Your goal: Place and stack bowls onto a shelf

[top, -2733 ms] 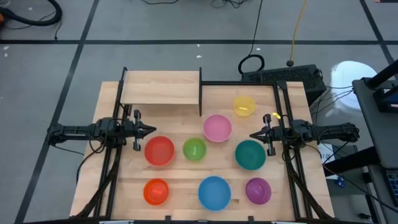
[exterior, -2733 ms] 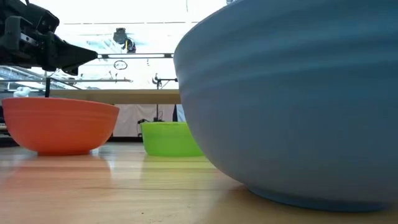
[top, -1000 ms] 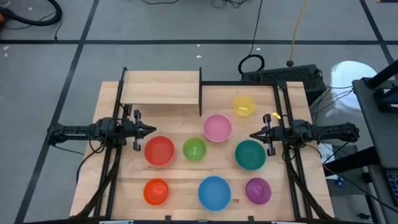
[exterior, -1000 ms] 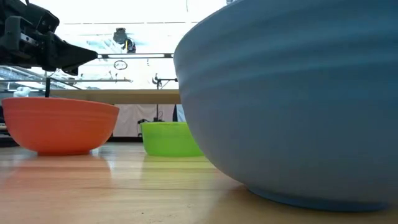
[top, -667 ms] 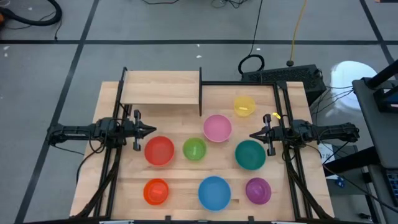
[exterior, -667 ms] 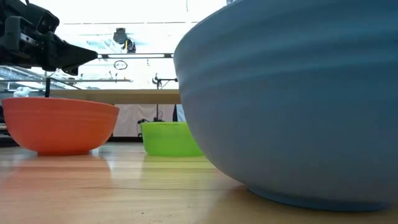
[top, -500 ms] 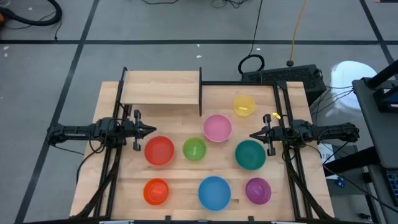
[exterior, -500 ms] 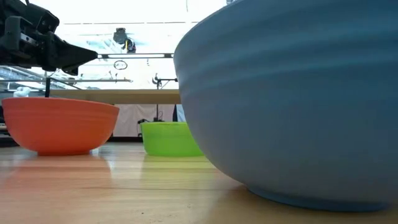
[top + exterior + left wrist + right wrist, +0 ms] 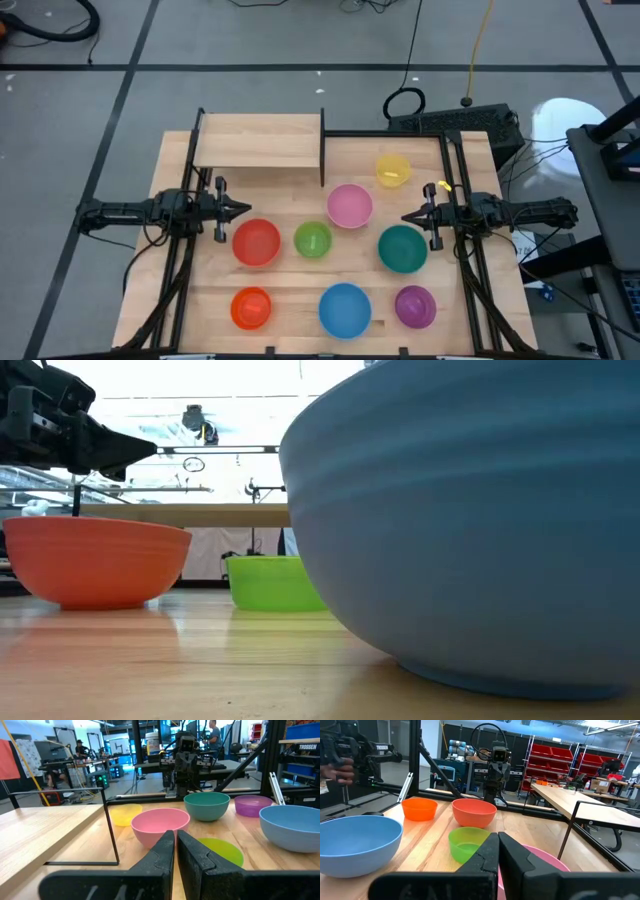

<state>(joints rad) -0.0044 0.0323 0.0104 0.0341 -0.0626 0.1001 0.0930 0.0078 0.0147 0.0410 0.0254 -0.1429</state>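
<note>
Several bowls stand on their bases on the light-wood table: yellow (image 9: 392, 170), pink (image 9: 349, 205), red (image 9: 256, 243), green (image 9: 312, 239), teal (image 9: 402, 249), orange (image 9: 250, 308), blue (image 9: 345, 309) and purple (image 9: 415, 306). The shelf (image 9: 260, 141), a small wood board on thin black posts, stands at the far left with nothing on it. My left gripper (image 9: 245, 209) hovers shut and level at the left edge, just beyond the red bowl. My right gripper (image 9: 405, 216) hovers shut and level at the right edge, just beyond the teal bowl.
Black frame rails (image 9: 178, 270) run along both side edges of the table under the arms. One shelf post (image 9: 322, 150) stands between the shelf and the pink bowl. Bare wood lies between the shelf and the red bowl. Cables and a power strip (image 9: 455, 120) lie on the floor beyond.
</note>
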